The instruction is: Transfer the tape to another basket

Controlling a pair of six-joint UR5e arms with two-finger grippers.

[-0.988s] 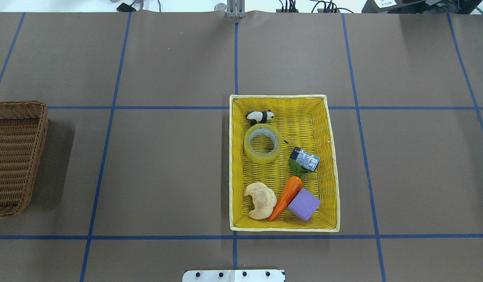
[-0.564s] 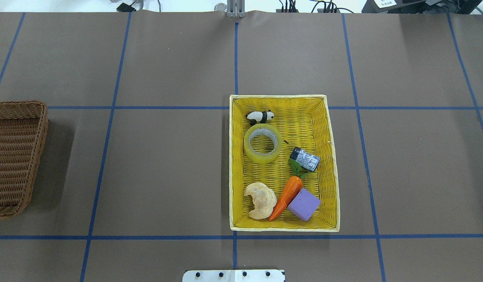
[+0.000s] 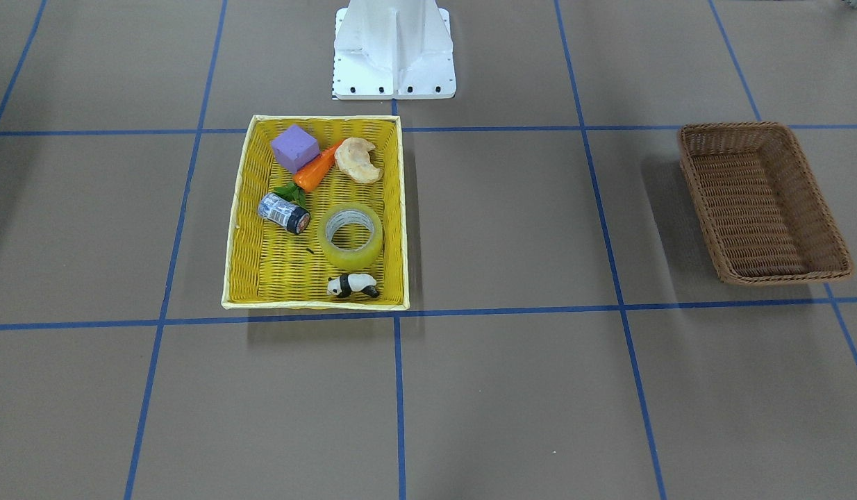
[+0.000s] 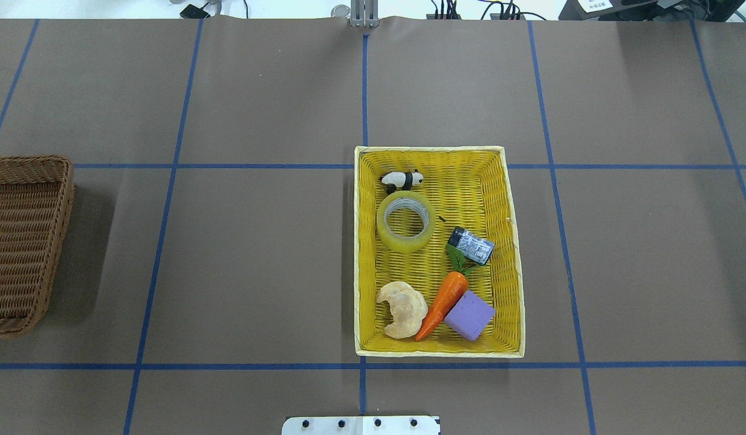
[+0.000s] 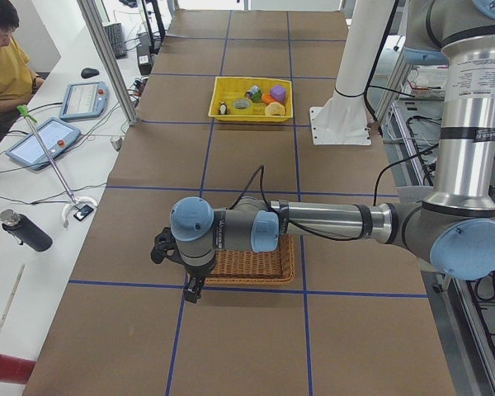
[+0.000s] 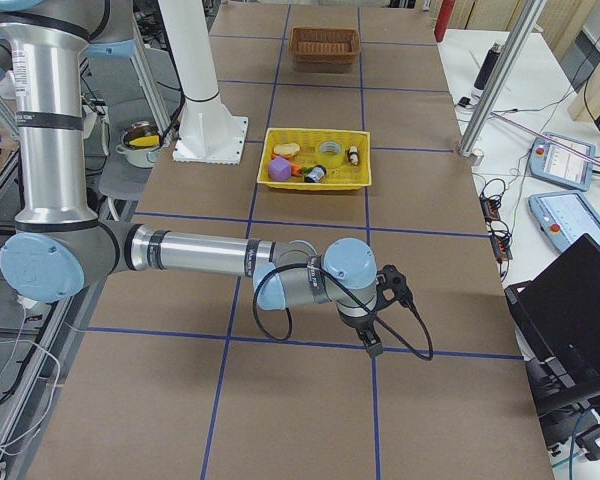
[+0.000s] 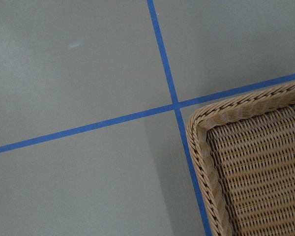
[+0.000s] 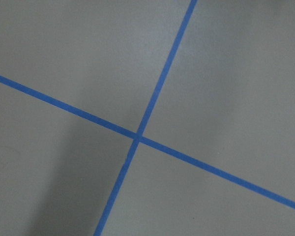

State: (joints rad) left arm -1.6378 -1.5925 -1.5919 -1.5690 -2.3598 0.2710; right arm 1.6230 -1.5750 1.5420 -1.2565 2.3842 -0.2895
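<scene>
Left gripper [image 5: 190, 287] hangs low just off the corner of the brown wicker basket [image 5: 252, 279]; cannot tell how far open it is, but it holds nothing. Right gripper [image 6: 372, 342] sits over bare bench [image 4: 258, 254]; same, cannot tell how far open, but empty. Tape [image 4: 405, 222] is well apart from both, between them along the bench, inside the yellow basket [image 4: 430, 148], with the toy panda [image 4: 402, 179] just beside it. Risk: a descending finger clips the panda or basket wall and skids the roll; the slick rim could slip. Roll lies flat, core axis vertical, hole up; no long axis in plan.
</scene>
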